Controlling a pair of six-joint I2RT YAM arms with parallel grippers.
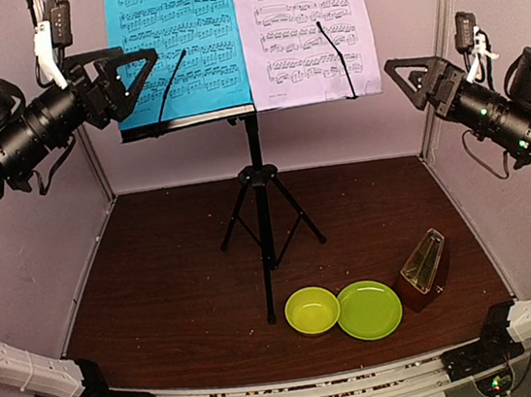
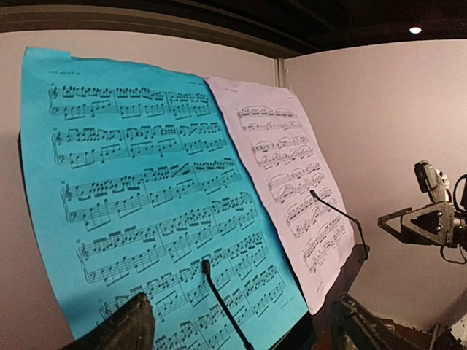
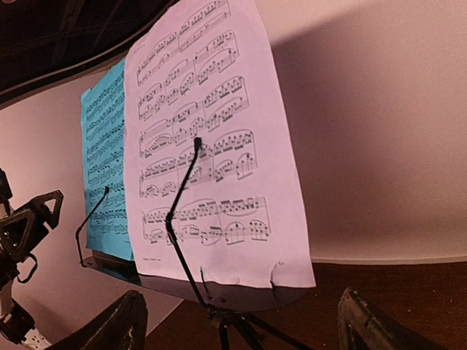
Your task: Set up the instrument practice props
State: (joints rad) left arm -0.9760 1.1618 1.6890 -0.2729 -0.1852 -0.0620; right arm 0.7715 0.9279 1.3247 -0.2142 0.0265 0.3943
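1. Dark wooden surface (image 1: 158, 271) carries the music stand (image 1: 260, 194) at centre, cyan sheet (image 1: 177, 44) and lilac sheet (image 1: 302, 27) on it.
2. Metronome (image 1: 423, 266) sits at four o'clock.
3. Left pincer (image 1: 136, 67) at ten, right pincer (image 1: 404, 77) at two, both spread apart, gripping nothing.

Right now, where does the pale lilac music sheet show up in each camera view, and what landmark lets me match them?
Top external: the lilac sheet is at the top edge, just right of centre.
Left wrist: the lilac sheet is right of centre, angled away.
Right wrist: the lilac sheet is in the centre and large.
Shared landmark: the cyan sheet adjoins its left edge in every view.
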